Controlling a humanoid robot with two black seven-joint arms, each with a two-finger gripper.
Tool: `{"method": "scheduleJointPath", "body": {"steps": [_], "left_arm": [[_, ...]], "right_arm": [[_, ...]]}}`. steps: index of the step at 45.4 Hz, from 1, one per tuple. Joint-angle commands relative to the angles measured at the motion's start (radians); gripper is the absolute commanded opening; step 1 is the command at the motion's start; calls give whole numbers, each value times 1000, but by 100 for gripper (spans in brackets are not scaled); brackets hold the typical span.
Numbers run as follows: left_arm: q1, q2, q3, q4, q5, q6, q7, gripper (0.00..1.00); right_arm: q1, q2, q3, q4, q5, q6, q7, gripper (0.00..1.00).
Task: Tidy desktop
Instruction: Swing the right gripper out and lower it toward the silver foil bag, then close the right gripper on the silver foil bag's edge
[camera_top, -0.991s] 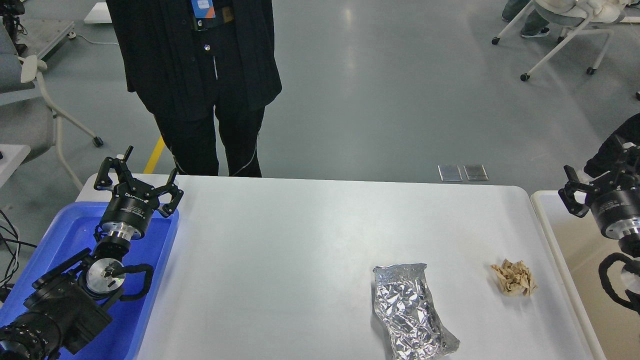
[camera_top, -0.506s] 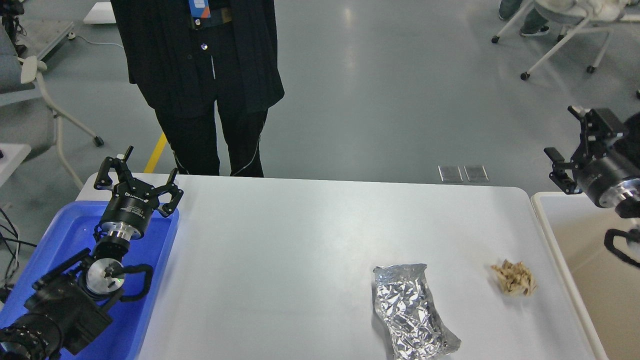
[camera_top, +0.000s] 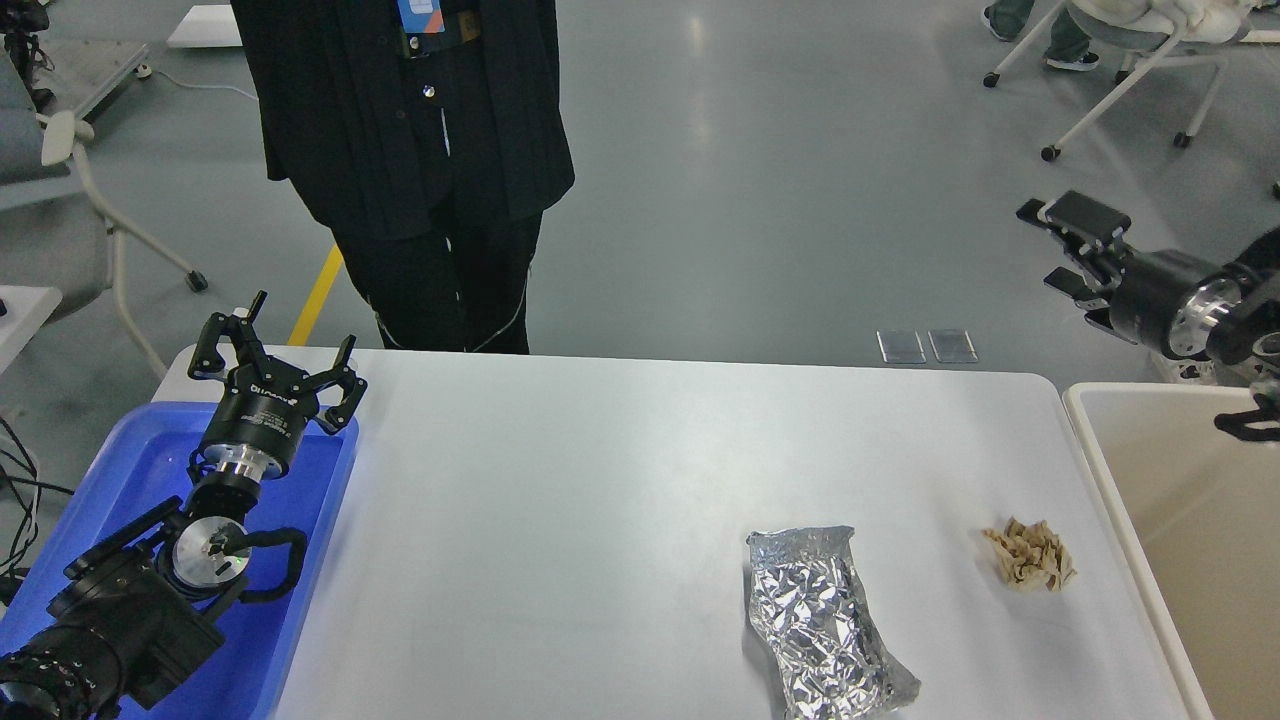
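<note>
Right gripper (camera_top: 1068, 250) is up high beyond the desktop's far right corner, side-on to the head view; two dark fingers show with a gap between them, so I read it as spread and empty; nothing in its grasp. Left gripper (camera_top: 277, 368) hangs over the far end of the blue tray (camera_top: 110, 480), fingers splayed wide, also empty.

Out from there: the desktop (camera_top: 600, 480) fills the middle of the view, white and mostly bare; a crumpled foil wrapper (camera_top: 825, 625) lies near its front edge on the right; a small tan paper wad (camera_top: 1030, 556) sits just beside it, nearer the cream bin (camera_top: 1180, 520) at the right; a person in black (camera_top: 420, 150) stands at the far edge.

Risks, as I judge them: the right arm is well away from both scraps and must come back down; a fast descent could clip the bin's rim or nudge the wad away; the foil is springy and shiny, so a shallow pinch could let it slip; the wad is light and may skid rather than lift.

Against a second ago: the right gripper has climbed and swung outward, from already high by the bin's far end to slightly higher and turned sideways; left arm, foil and wad have not budged; the person has shifted slightly right.
</note>
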Motion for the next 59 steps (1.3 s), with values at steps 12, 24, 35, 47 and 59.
{"method": "scheduleJointPath", "body": {"steps": [12,24,35,47,59], "left_arm": [[0,0,0,0,0,-1,0,100],[0,0,0,0,0,0,0,100],[0,0,0,0,0,0,0,100],[0,0,0,0,0,-1,0,100],[0,0,0,0,0,-1,0,100]], "right_arm": [[123,-120,-217,416,-477,1,0,100],[-5,-170,-235,526,-485,-5,2,100],[-180,-67,-223,516,-491,-103,0,100],[-298,62,-231,435,-517,-211,0,100],[-331,100,-219,354,-519,-246,0,100]]}}
